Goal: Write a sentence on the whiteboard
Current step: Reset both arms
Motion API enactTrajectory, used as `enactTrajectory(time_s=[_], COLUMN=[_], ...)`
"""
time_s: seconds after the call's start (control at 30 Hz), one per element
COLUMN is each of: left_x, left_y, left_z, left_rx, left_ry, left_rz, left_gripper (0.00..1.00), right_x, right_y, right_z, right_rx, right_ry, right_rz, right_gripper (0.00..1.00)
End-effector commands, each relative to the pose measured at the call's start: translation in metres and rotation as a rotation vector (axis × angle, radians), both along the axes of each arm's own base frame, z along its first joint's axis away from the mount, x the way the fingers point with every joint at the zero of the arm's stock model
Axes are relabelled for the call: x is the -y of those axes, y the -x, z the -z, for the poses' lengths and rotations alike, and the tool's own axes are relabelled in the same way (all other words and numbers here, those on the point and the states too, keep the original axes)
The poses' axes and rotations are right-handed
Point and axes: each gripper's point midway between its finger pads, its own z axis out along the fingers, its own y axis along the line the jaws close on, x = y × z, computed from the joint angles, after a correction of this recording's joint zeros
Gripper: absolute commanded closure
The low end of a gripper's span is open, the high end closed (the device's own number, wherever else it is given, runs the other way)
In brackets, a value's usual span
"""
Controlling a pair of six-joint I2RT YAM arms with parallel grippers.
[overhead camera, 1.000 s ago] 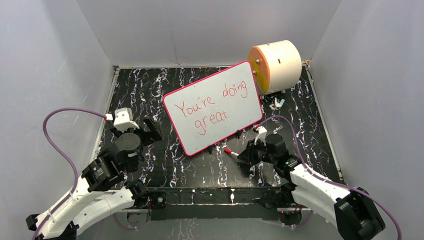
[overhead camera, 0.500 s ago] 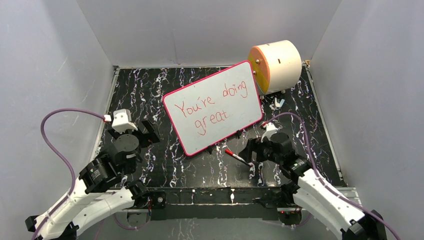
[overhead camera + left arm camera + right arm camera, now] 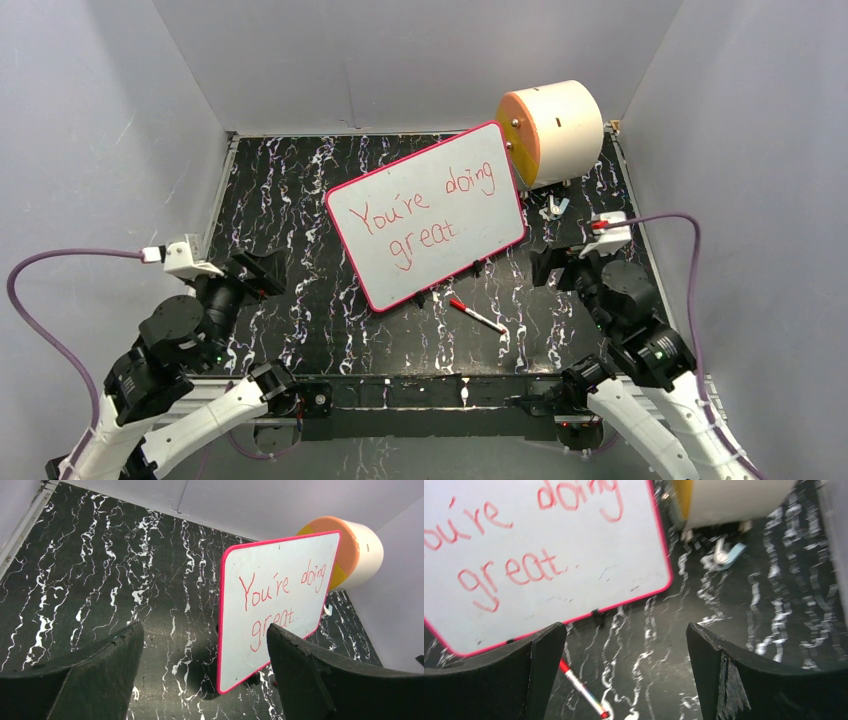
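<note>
Both arms have drawn back toward their own sides since the earlier frame; the right fingers [image 3: 548, 267], previously low beside the marker, are now raised and well clear of it. Left fingers [image 3: 262, 270] and right fingers both stand apart with nothing between them, as each wrist view confirms.

Black marbled tabletop [image 3: 300, 180] carries everything. The whiteboard [image 3: 425, 215] stands propped and tilted, ahead of both sets of fingers and between them: forward and to the right of the left fingers, forward and to the left of the right fingers. Its face is glossy white, with rounded corners and a thin pink-red frame. A cream cylinder [image 3: 555, 130] with an orange face lies just behind the board's far corner.

The sentence [image 3: 395, 213], in red hand lettering on two lines, reads "You're doing great"; the task appears complete.

The marker [image 3: 477, 315] lies on the tabletop below and to the left of the right fingers, near the board's lower edge.

Handling, as judged: the board is probably light and stiff, its face slippery and the ink easily smeared; any hold is best taken on the frame edge.
</note>
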Motion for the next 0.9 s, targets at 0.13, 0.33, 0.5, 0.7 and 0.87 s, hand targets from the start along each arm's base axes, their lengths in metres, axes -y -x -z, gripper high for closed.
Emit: enactTrajectory(time_s=[0.13,0.33,0.5,0.7,0.87], left_x=[-0.024,-0.025,-0.022,-0.02,-0.021], left_y=[0.011,0.007,0.004,0.003,0.001], left_z=[-0.015,-0.007,-0.008,-0.006,-0.004], left_rx=[0.079,0.1,0.102,0.101,0.106], left_ry=[0.02,0.034,0.027,0.03,0.033], left_rz=[-0.033,-0.059,-0.059,-0.057,-0.077], left_gripper=[0.11,0.11,0.1,0.11,0.1], right_x=[0.064,0.073,0.073,0.072,0.072], right_y=[0.011,0.014,0.013,0.013,0.011], right_z=[-0.061,-0.063,-0.06,-0.057,-0.057], right_rx=[0.243,0.31,0.298,0.298,0.301], right_ry=[0.095,0.08,0.087,0.087,0.095], right_rz=[0.22,0.256,0.255,0.256,0.258], right_gripper=[0.01,0.01,0.01,0.01,0.01])
